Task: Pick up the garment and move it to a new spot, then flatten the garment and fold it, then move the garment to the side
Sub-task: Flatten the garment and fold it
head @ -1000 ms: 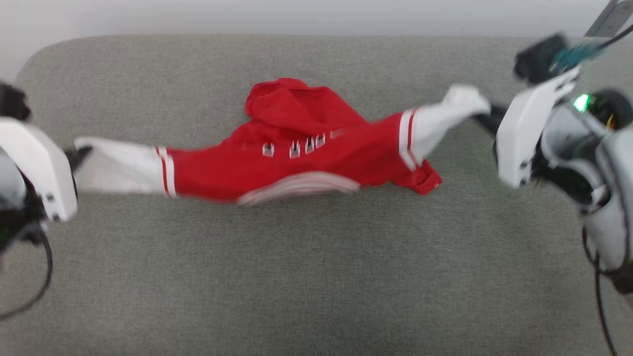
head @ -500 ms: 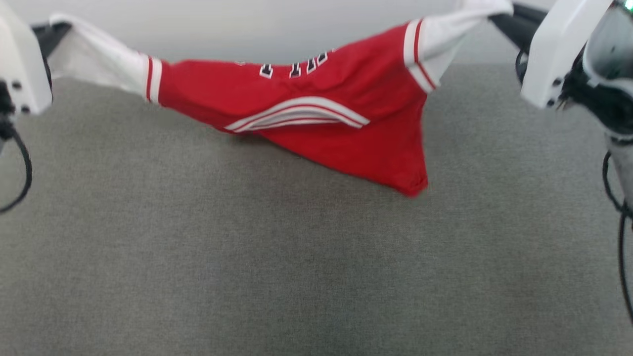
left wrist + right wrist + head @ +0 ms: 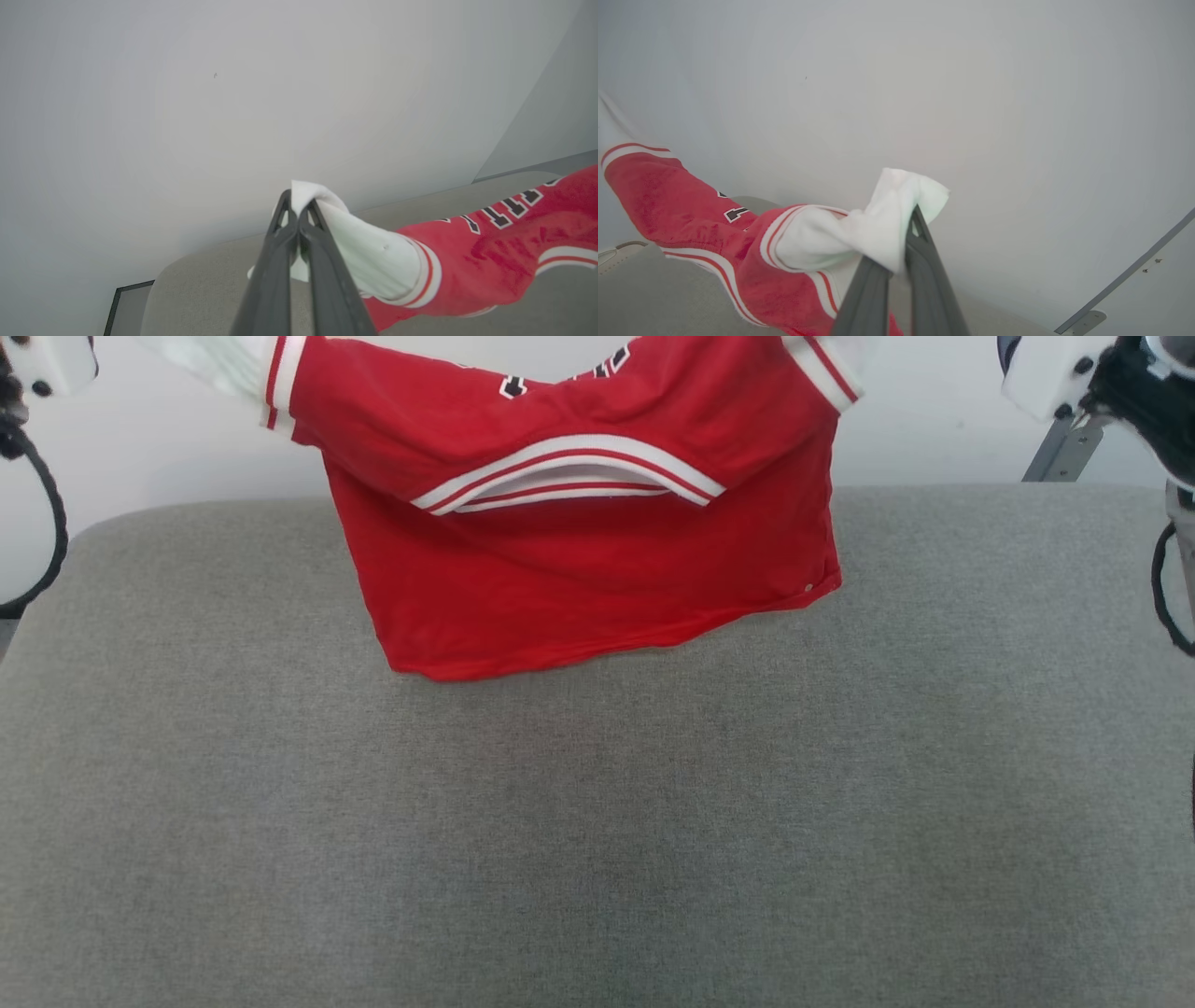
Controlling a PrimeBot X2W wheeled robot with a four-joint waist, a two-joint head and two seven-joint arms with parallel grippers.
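The garment, a red shirt with white sleeves and striped trim, hangs stretched in the air above the far part of the grey cushion. Its hem droops near the cushion's back edge. The striped neckline faces me and black lettering shows along the top. In the left wrist view my left gripper is shut on the garment at the end of one white sleeve. The right wrist view shows my right gripper shut on the garment at the other white sleeve end. Pale wrist housings sit at the head view's top corners.
A pale wall rises behind the cushion. A grey metal bracket stands at the back right by the wall. Black cables hang from both arms at the frame's sides. The wide front of the cushion lies below the shirt.
Both grippers have lifted the shirt by its sleeves off the cushion; it now hangs spread out with its body unrolled downward. The head view has also shifted.
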